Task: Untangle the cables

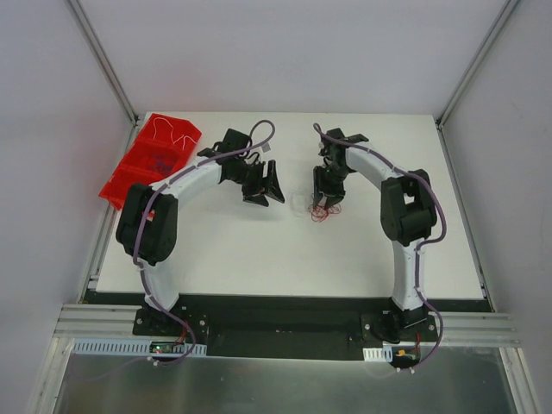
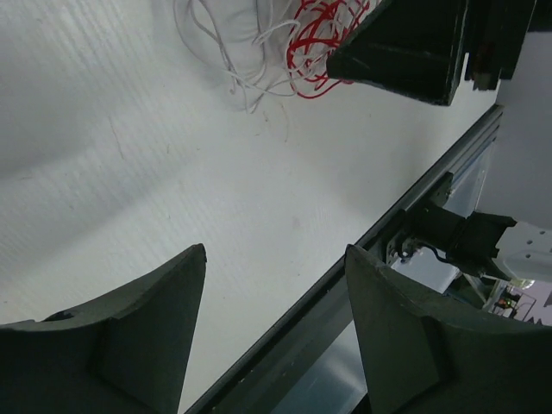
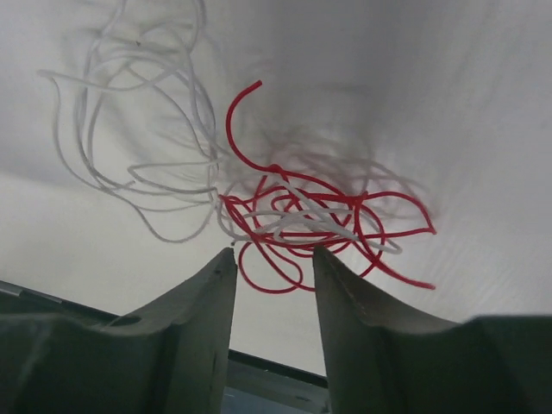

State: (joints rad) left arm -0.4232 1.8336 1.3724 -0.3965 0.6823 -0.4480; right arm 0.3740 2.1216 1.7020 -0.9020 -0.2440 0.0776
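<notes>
A tangle of thin red cables point(image 3: 321, 200) with pale white cables point(image 3: 112, 177) woven through it lies on the white table. In the top view it is at mid-table point(image 1: 321, 212). My right gripper point(image 3: 272, 253) is open, pointing down just short of the tangle, and a low red loop lies right ahead of its tips; nothing is clamped. It also shows in the top view point(image 1: 327, 201). My left gripper point(image 2: 274, 252) is open and empty, hovering left of the tangle point(image 2: 315, 39), also seen in the top view point(image 1: 266, 191).
A red bin point(image 1: 129, 177) at the table's back left corner holds more thin wires, white point(image 1: 166, 129) and purple. The table's near edge and a metal rail point(image 2: 405, 198) show in the left wrist view. The right gripper's body point(image 2: 414, 47) sits over the tangle.
</notes>
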